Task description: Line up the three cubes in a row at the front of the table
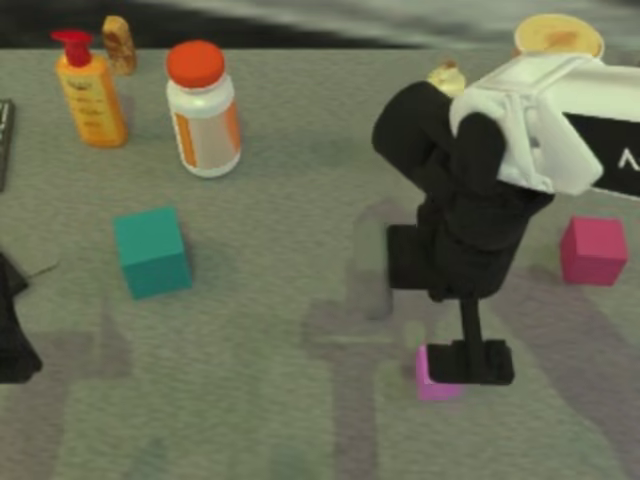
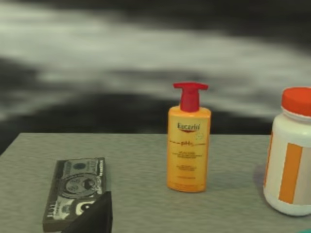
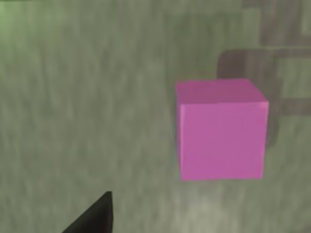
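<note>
Top view: the grey-green desk (image 1: 280,250) carries three cubes. The teal cube (image 1: 152,252) sits at left of centre. The dark magenta cube (image 1: 593,251) sits at the right edge, mid-height. The light pink cube (image 1: 433,376) lies in the lower right-centre, partly covered by the right end effector (image 1: 478,362), which stands directly over it. Whether its fingers are apart or closed on the cube cannot be told from above. The left arm sits at the lower left edge, only its dark body showing. An orange pump bottle (image 1: 90,92) and a white jar with orange lid (image 1: 203,110) stand at the upper left. A round tan-topped container (image 1: 558,38) stands at the upper right.

Left wrist view: the pump bottle (image 2: 188,141) stands upright at centre, the white jar (image 2: 290,155) at the right edge, a banknote bundle (image 2: 75,191) at lower left. One dark fingertip (image 2: 95,218) shows at the bottom; the left end effector's state cannot be told.

Right wrist view: the light pink cube (image 3: 221,130) rests on the desk (image 3: 87,107) right of centre. One dark fingertip (image 3: 95,218) shows at lower left, apart from the cube.
</note>
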Motion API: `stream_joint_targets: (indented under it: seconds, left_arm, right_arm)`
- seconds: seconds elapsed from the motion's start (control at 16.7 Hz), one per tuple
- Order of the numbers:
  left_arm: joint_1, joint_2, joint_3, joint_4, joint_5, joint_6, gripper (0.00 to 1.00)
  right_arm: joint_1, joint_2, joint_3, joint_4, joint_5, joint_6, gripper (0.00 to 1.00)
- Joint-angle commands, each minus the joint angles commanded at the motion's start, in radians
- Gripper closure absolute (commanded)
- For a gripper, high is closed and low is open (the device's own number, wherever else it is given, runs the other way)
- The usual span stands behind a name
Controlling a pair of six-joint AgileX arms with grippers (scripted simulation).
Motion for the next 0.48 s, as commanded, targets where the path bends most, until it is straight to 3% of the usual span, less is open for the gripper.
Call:
stream_joint_targets:
  seconds: [0.18,0.48]
  left_arm:
    - [0.0,0.0,0.0,0.0,0.0,0.0,0.0]
    - [0.0,0.0,0.0,0.0,0.0,0.0,0.0]
  right_arm:
    - [-0.06,0.035,0.043,-0.013,0.003,0.126,0.0]
    - [-0.224,0.116,0.133,-0.046,0.011,0.453,0.0]
